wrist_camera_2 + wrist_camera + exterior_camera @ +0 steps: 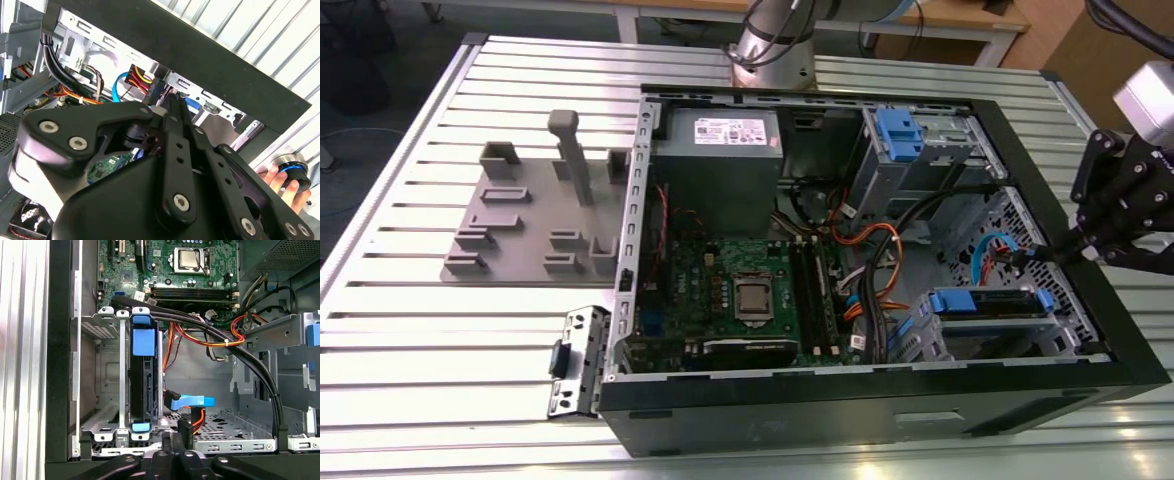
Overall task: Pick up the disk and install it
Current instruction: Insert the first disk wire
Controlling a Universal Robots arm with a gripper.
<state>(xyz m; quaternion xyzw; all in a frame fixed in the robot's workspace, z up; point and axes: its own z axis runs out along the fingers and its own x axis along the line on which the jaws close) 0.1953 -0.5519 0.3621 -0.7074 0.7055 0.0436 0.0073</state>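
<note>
The disk [987,303] sits on edge inside the metal drive cage at the case's corner, on the exterior view's right, with its blue frame showing. In the first wrist view the disk [143,390] stands between the cage rails, blue tabs at both ends. My gripper [1054,252] reaches over the case wall beside that cage. Its fingers are shut on a black cable connector [184,428] with red, orange and yellow wires, a short way from the disk. In the second wrist view the gripper [172,102] pinches the same connector [154,89].
The open computer case [1067,385] lies on a slatted table. Inside are a grey box with a white sticker [720,150], a motherboard [747,290], a blue-clipped cage [901,130] and a loose blue plug [192,401]. A grey fixture [520,220] lies beside it. A hand [277,182] holds a round device.
</note>
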